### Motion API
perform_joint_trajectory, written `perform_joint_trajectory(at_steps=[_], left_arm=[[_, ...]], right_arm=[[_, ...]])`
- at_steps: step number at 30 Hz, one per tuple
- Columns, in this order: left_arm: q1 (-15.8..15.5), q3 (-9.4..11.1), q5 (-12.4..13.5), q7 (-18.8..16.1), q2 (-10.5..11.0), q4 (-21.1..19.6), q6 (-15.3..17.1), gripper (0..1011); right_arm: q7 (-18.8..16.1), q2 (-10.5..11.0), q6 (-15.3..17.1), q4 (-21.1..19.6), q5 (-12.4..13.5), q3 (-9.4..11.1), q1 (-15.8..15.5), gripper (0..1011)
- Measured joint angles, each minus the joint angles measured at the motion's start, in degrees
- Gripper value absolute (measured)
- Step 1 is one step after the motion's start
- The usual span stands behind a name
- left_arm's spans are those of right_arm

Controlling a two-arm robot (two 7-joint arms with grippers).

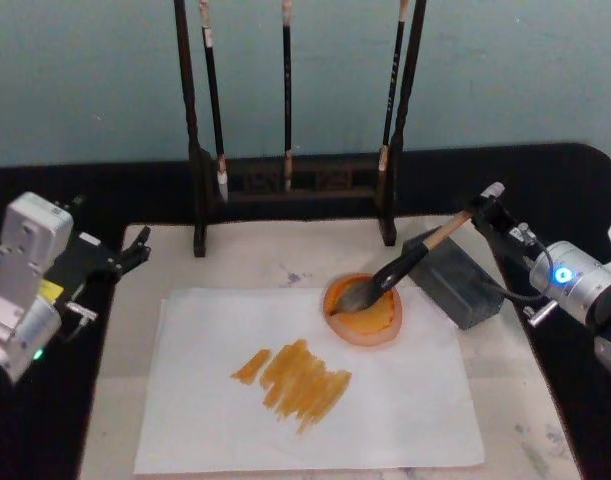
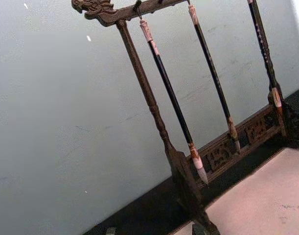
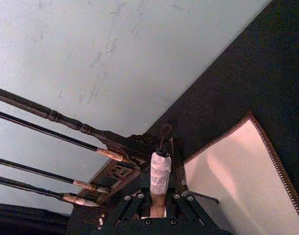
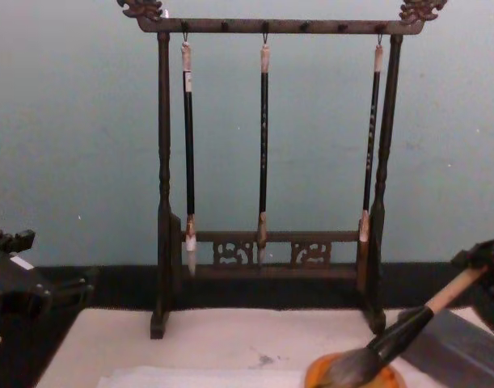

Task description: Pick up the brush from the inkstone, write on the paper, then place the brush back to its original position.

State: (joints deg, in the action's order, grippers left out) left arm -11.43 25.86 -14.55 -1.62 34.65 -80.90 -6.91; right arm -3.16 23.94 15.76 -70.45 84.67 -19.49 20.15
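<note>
- The paper [image 1: 315, 400], just in front of the dish [image 1: 365, 312], already carries orange strokes [image 1: 295, 380].
- The brush [image 1: 410, 262] leans with its bristles in the dish and its handle across the grey block [image 1: 455, 280] beside the dish.
- The right gripper [image 1: 488, 208], behind the dish to its right, pinches the handle top; it should open gently so the brush does not roll.
- The left gripper [image 1: 130, 255] idles well left of the dish, its fingers unclear.
- The rack [image 4: 267, 250] stands behind the dish.

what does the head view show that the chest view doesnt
Head view alone: the paper with orange strokes, and the whole mat. Chest view alone: the rack's top bar, where three thin brushes hang. Both: the brush, bristles in the orange dish, handle leaning on the grey block, with the right tool at its handle end.
</note>
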Motion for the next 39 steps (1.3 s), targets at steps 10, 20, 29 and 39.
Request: perform_joint_trajectory(at_steps=[10,20,29,39], left_arm=[[0.0,0.0,0.0,0.0,0.0,0.0,0.0,1010],[0.0,0.0,0.0,0.0,0.0,0.0,0.0,1010],[0.0,0.0,0.0,0.0,0.0,0.0,0.0,1010],[0.0,0.0,0.0,0.0,0.0,0.0,0.0,1010]], right_arm=[[0.4,1.0,-0.8,-0.2,1.0,-0.9,-0.1,160],[0.2,1.8,-1.3,-0.4,1.5,-1.9,0.1,160],[0.2,1.7,-1.3,-0.4,1.5,-1.7,0.0,160],[0.2,1.7,-1.2,-0.5,1.5,-1.6,-0.1,382]])
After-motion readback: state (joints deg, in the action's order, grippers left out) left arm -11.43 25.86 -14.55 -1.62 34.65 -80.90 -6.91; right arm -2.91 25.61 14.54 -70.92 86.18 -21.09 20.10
